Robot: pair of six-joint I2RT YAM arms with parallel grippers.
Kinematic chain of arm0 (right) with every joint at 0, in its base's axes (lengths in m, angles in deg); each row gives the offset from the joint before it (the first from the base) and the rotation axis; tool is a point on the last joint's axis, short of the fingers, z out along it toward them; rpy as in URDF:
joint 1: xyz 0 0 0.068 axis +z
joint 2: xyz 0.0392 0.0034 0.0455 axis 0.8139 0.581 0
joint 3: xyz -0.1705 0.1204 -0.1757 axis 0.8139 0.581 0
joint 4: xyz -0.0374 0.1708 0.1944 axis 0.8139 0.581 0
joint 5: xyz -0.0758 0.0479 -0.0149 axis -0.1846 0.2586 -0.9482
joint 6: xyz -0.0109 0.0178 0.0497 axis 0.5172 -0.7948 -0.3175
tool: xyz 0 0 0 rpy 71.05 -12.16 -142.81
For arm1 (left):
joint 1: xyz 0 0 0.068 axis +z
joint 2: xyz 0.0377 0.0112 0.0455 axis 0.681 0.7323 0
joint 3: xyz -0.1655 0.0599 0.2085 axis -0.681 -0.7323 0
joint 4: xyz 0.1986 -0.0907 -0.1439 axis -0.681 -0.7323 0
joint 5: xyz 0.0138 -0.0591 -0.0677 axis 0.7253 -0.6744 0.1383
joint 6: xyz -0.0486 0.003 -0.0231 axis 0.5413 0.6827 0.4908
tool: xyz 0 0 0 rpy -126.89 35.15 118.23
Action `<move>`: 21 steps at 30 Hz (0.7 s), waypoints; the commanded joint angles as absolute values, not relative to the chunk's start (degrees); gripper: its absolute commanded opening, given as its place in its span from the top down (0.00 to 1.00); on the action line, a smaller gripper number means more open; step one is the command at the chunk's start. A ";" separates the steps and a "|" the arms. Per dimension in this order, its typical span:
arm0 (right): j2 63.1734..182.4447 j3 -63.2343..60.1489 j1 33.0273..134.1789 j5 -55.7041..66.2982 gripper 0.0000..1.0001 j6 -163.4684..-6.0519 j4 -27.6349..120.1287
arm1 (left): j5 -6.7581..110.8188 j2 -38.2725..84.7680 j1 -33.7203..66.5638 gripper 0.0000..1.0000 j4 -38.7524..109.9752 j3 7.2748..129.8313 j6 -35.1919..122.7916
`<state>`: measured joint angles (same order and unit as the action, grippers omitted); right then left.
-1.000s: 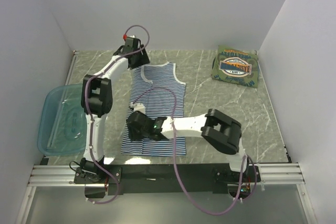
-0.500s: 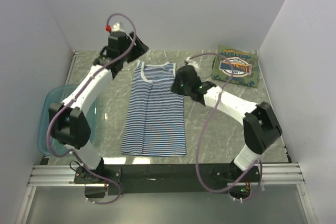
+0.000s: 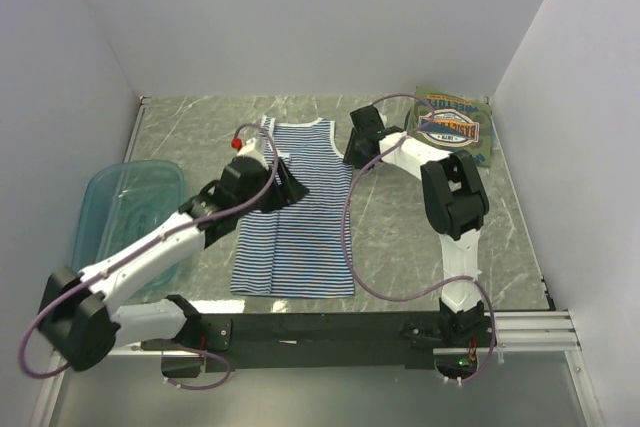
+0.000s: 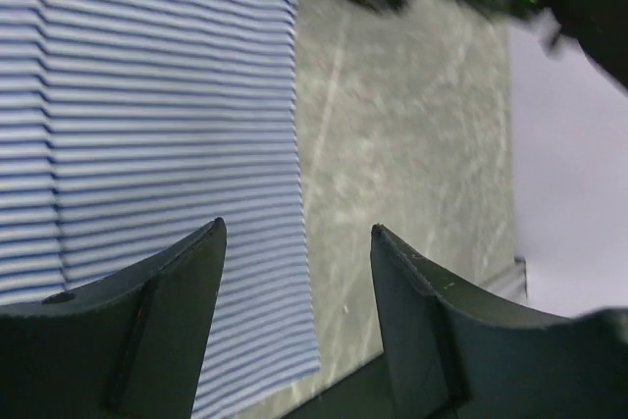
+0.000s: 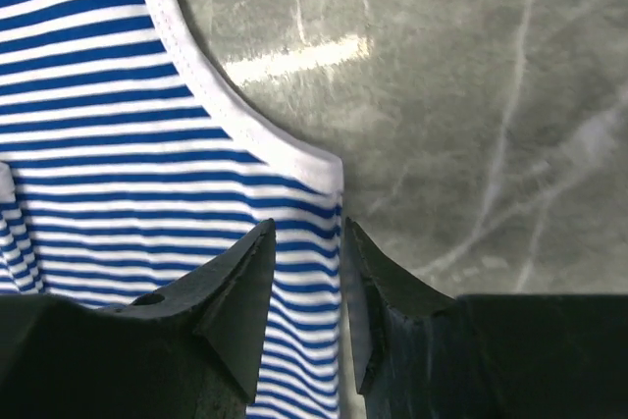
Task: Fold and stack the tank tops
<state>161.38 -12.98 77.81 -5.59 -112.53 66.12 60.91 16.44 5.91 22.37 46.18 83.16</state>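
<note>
**Operator:** Where is the navy-and-white striped cloth tank top (image 3: 300, 217)?

**Technician:** It lies flat at mid-table, laid lengthwise. The left gripper (image 4: 294, 242) hovers over it with its fingers wide apart. The right gripper (image 5: 341, 242) straddles the side edge below the armhole, fingers narrowly apart, nothing clamped.

**Operator:** Procedure?

**Technician:** Pinch the edge only, lift evenly, and fold across without dragging.

**Operator:** View differences?

**Technician:** Only the overhead view shows the folded olive-green printed tank top (image 3: 452, 127), far right.

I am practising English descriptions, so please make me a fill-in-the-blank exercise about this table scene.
The tank top spread flat mid-table has ____ as its pattern. The folded olive top lies in the far ____ corner. The left fingers, above the first top, stand ____. Missing: stripes; right; open.
</note>
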 commanded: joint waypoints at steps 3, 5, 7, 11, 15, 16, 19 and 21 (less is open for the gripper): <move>166.00 -19.50 77.24 -5.15 0.64 -112.31 68.93 | 62.75 8.14 -0.31 0.34 24.90 37.71 86.27; 167.50 -20.39 76.98 -6.12 0.70 -112.49 70.17 | 63.71 6.47 -3.20 0.34 24.37 35.94 87.41; 167.07 -19.17 76.71 -6.83 0.78 -112.83 69.48 | 64.42 6.20 -5.32 0.34 24.54 34.18 88.64; 163.90 -12.16 76.10 -7.26 1.00 -114.42 66.40 | 67.23 9.87 -14.19 0.35 26.39 32.68 90.05; 158.03 -4.85 75.75 -8.49 1.00 -115.47 62.63 | 71.62 18.22 -21.58 0.37 24.98 36.36 90.32; 156.96 -3.53 75.57 -8.84 1.00 -115.56 62.09 | 71.80 19.81 -22.72 0.37 24.98 37.42 89.97; 153.54 1.22 75.13 -8.32 1.00 -116.00 60.25 | 75.39 25.87 -27.29 0.38 21.83 42.43 89.53; 151.69 3.51 74.95 -7.80 1.00 -116.09 59.11 | 78.03 29.92 -30.46 0.38 18.94 46.03 89.18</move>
<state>155.07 0.79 75.64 -6.60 -115.81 59.83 71.86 27.26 -27.10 21.34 39.98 89.10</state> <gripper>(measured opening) 0.007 0.622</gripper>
